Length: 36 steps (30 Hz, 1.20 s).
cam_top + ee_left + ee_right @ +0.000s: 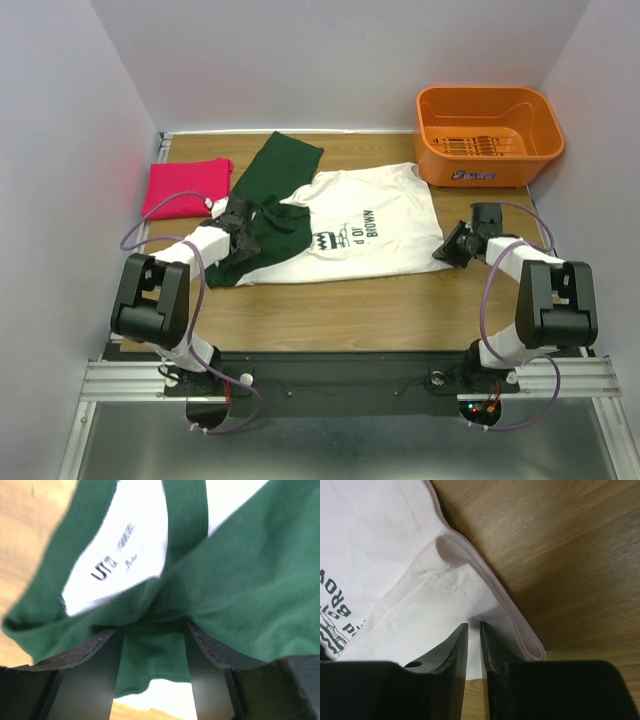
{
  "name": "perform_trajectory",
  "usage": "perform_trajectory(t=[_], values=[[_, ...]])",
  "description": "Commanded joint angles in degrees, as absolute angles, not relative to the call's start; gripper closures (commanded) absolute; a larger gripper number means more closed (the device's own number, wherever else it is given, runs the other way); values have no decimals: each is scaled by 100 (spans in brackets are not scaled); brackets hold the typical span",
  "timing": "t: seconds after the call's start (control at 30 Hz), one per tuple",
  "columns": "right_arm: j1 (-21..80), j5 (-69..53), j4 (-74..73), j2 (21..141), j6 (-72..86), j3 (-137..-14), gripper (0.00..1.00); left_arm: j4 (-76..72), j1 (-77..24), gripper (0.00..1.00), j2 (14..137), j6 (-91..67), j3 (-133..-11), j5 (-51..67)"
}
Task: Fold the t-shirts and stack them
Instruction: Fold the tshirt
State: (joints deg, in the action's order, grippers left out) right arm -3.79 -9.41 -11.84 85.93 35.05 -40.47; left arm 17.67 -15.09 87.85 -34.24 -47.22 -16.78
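Spreading across the middle of the table (pixel 400 310): white t-shirt (pixel 375 215), print side up, black "BROWN" lettering sideways in the top view. One dark green sleeve (pixel 283 162) lies flat, angled toward the far right. The rest of the green cloth is bunched at the shirt's left side.

Left gripper (pixel 240 232) sits on that bunch. In the left wrist view the gripper (pixel 152 632) has its jaws partly apart with a wad of green fabric between them. The white neck label (pixel 107 567) reading "UT" is just past the tips.

Right gripper (pixel 452 246) is at the shirt's right hem corner. In the right wrist view the gripper (pixel 474 630) has its jaws down to a thin slit, with the white hem running in at the tips. The hem edge (pixel 485 585) is puckered up just ahead of them.

Pink-red t-shirt (pixel 187 187) lies folded at the far left of the table, apart from the white one and just left of the green sleeve.

Orange plastic basket (pixel 487 135) stands at the far right corner, just beyond the white shirt's far right corner.
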Motion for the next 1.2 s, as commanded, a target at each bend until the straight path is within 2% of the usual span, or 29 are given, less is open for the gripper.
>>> perform_trajectory(t=[0.0,0.13,0.23,0.37,0.47,0.73,1.0,1.17], values=[[-562,-395,-1160,8790,3261,-4034,77,1898,-1433,34,8675,-3023,-5246,-1925],[-554,-983,-1204,8482,3076,-4192,74,2450,-1406,26,8018,-3391,-5265,-2012],[-562,-1353,-1257,8245,3102,-4210,69,2706,-1258,24,7639,-3918,-4950,-2100],[-554,-1765,-1318,8051,3129,-4131,54,3172,-846,22,6972,-4683,-4396,-2259],[-554,-1828,-1318,7989,3155,-4034,48,3138,-432,23,6715,-5053,-3965,-2075],[-554,-1846,-1310,7972,3120,-3964,46,2321,-70,27,6724,-5264,-3384,-1161],[-562,-1837,-1283,8068,3076,-3867,46,2127,-62,30,6882,-5212,-3199,-1318],[-554,-1688,-1274,8138,3059,-3850,46,2039,-53,40,6996,-5221,-3217,-1397]])
